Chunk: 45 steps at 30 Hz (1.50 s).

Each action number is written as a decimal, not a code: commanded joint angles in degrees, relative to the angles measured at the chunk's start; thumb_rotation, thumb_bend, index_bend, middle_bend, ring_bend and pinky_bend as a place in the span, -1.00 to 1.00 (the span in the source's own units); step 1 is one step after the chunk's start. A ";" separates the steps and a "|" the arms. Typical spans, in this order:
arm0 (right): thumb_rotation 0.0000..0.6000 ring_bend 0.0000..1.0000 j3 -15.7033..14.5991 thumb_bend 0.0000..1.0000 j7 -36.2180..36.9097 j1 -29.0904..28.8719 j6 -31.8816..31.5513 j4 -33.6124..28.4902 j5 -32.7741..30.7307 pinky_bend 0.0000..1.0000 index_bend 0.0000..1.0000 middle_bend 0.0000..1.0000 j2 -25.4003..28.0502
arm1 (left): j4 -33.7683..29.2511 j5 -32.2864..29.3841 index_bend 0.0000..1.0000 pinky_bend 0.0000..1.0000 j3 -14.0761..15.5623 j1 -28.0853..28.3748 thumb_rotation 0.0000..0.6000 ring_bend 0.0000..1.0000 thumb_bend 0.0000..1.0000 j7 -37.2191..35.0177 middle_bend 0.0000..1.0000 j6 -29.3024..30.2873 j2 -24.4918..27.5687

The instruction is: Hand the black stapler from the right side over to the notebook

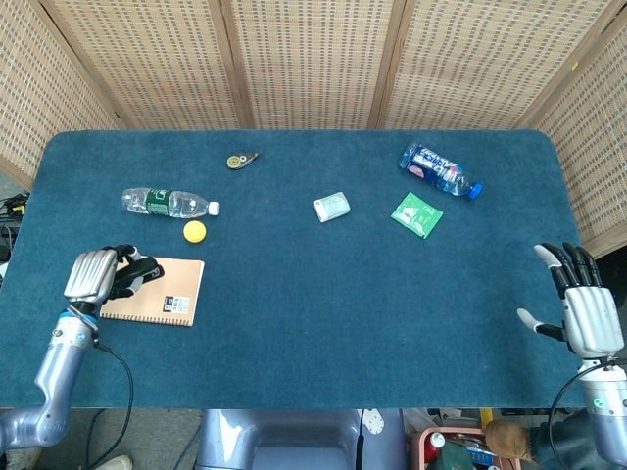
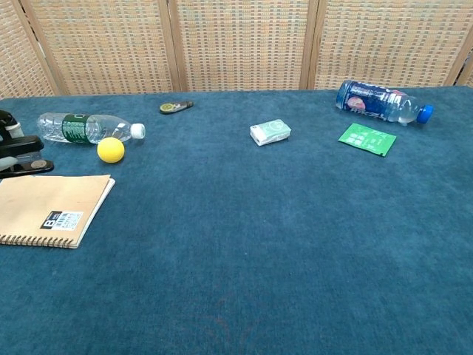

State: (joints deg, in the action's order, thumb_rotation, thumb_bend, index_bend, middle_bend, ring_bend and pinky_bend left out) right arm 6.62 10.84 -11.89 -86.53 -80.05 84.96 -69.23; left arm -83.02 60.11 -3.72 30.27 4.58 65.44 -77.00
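My left hand [image 1: 91,275] grips the black stapler [image 1: 140,275] over the left edge of the tan spiral notebook [image 1: 167,291]. In the chest view the stapler [image 2: 22,155] pokes in at the far left edge, just above the notebook [image 2: 52,208]; whether it touches the cover I cannot tell. At the table's right front edge my right hand [image 1: 582,311] hangs with its fingers spread and nothing in it.
A clear water bottle [image 1: 168,203] and a yellow ball [image 1: 195,231] lie behind the notebook. A small white pack [image 1: 332,207], a green packet [image 1: 416,214] and a blue-capped bottle [image 1: 440,170] sit mid to right. A small correction tape dispenser lies at the back.
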 commanded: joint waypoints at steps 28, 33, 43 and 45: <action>1.00 -1.00 0.52 -0.90 -1.70 1.65 0.13 -1.79 -0.37 -0.95 -0.88 -0.76 1.29 | 13.91 1.66 -0.18 -0.08 -2.49 -1.14 1.00 -0.27 -0.30 -1.15 -0.37 -7.28 -11.36; 1.00 -1.00 0.78 -0.90 -2.49 1.83 -0.05 -1.89 -0.48 -0.95 -0.88 -0.75 1.19 | 11.63 3.06 -0.97 -0.52 -2.39 -1.45 1.00 -0.80 -0.83 -2.30 -0.96 -8.26 -9.44; 1.00 -1.00 0.90 -0.90 -2.42 2.03 -0.05 -2.14 -0.23 -0.95 -0.88 -0.75 1.31 | 8.52 7.05 -1.00 -0.84 -2.80 -2.68 1.00 -1.00 -1.00 -6.63 -1.00 -6.53 -6.67; 1.00 -1.00 0.93 -0.90 -2.40 2.06 -0.11 -2.22 -0.13 -0.95 -0.88 -0.75 1.35 | 7.08 8.65 -1.00 -0.97 -3.11 -3.30 1.00 -1.00 -1.00 -8.29 -1.00 -4.73 -5.33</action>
State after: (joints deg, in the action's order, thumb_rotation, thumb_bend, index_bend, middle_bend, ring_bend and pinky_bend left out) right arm 7.55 8.44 -9.84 -86.64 -82.26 84.82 -67.88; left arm -74.72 67.44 -6.50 27.57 -2.36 59.31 -83.47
